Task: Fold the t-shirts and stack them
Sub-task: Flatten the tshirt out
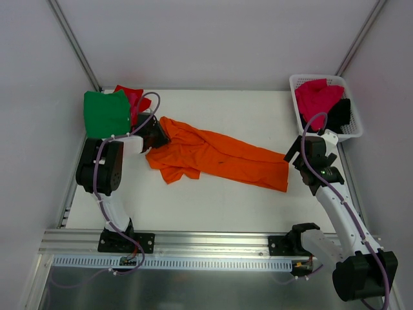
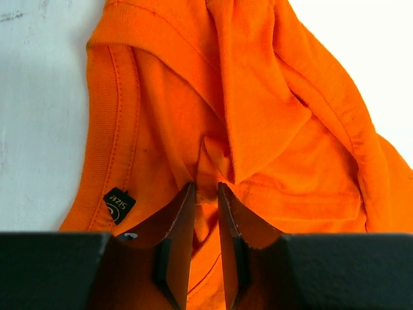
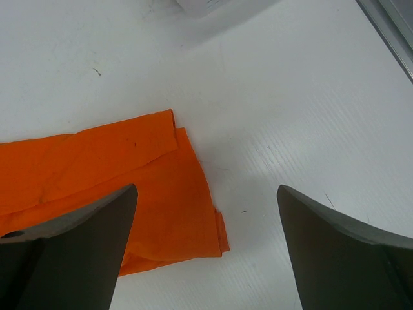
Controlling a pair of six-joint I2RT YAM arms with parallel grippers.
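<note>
Caught at the spreading step. Found orange tee (image 1: 213,155) rumpled on tabletop (image 1: 226,206), left of basket (image 1: 297,81). Noted left claw (image 2: 205,187) nearly closed, pinching a collar-end fold. Noted right claw (image 3: 206,188) wide open, empty, above hem corner nearest basket. Next probably needed: lower right, pinch hem, pull flat.

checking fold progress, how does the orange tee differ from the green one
The orange t-shirt lies stretched and rumpled across the middle of the table; the green t-shirt is folded into a compact square at the far left. The left gripper pinches the orange t-shirt near its collar; the green t-shirt is not gripped. Both are plain single-colour tees.
</note>
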